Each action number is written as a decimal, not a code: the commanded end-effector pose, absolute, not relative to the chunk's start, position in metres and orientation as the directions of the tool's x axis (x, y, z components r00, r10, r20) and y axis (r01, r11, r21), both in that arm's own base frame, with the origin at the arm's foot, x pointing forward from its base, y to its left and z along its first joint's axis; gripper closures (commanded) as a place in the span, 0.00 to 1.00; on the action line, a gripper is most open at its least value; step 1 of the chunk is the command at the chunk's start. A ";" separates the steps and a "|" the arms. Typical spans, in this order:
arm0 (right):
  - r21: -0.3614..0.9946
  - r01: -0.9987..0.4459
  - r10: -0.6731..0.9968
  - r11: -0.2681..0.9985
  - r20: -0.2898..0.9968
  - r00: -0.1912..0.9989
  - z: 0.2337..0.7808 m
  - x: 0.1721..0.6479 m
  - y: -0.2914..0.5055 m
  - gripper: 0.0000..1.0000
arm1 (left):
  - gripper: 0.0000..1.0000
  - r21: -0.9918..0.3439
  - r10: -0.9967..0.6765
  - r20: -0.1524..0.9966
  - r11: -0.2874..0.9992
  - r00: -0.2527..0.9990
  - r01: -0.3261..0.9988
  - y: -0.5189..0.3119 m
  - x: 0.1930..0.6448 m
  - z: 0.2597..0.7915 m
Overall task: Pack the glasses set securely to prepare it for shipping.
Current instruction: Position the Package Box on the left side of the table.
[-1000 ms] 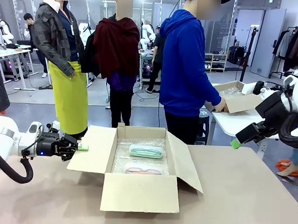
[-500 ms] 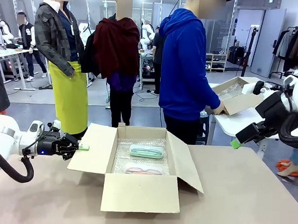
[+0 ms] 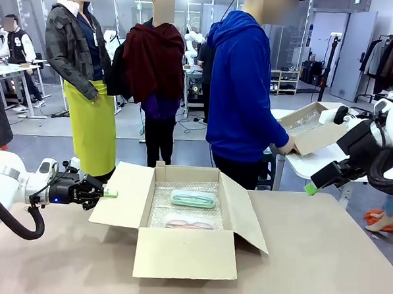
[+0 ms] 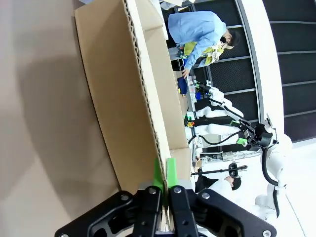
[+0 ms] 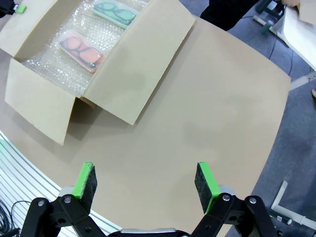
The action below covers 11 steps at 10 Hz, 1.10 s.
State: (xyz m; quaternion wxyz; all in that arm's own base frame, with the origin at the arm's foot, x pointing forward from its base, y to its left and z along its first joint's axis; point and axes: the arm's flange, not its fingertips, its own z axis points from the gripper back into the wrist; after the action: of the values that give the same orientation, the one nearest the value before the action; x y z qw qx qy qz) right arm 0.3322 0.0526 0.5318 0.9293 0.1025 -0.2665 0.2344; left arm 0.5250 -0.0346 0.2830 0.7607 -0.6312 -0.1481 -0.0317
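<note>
Left end effector (image 3: 107, 193) pinching left flap of brown cardboard box (image 3: 123, 196); right end effector (image 5: 145, 185) hanging open. Pale mint-green case (image 3: 193, 199) and pale pink case (image 3: 189, 224) lying on bubble wrap (image 3: 159, 207) inside. You are likely handling light, rigid, slick cases; grip long sides.

Robotics lab: robot tables (image 3: 16, 68), clothes rack (image 3: 389, 58) behind
</note>
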 end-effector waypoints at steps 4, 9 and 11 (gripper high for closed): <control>0.057 -0.493 0.384 0.868 0.551 0.740 0.532 0.333 0.052 0.00 | 0.98 -0.969 0.121 0.217 0.144 0.969 0.200 0.006 0.534 0.291; 0.057 -0.493 0.384 0.868 0.551 0.740 0.532 0.333 0.052 0.00 | 0.98 -0.970 0.157 0.217 0.145 0.963 0.195 0.115 0.554 0.300; 0.057 -0.493 0.384 0.868 0.551 0.740 0.532 0.333 0.052 0.00 | 0.98 -0.968 0.129 0.208 0.169 0.970 0.185 0.159 0.559 0.298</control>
State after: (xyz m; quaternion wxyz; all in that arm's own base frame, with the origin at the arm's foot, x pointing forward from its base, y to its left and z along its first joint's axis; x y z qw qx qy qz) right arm 0.3322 0.0523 0.5319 0.9293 0.1027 -0.2667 0.2341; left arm 0.5485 0.1443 0.2949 0.7600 -0.6349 -0.1386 -0.0071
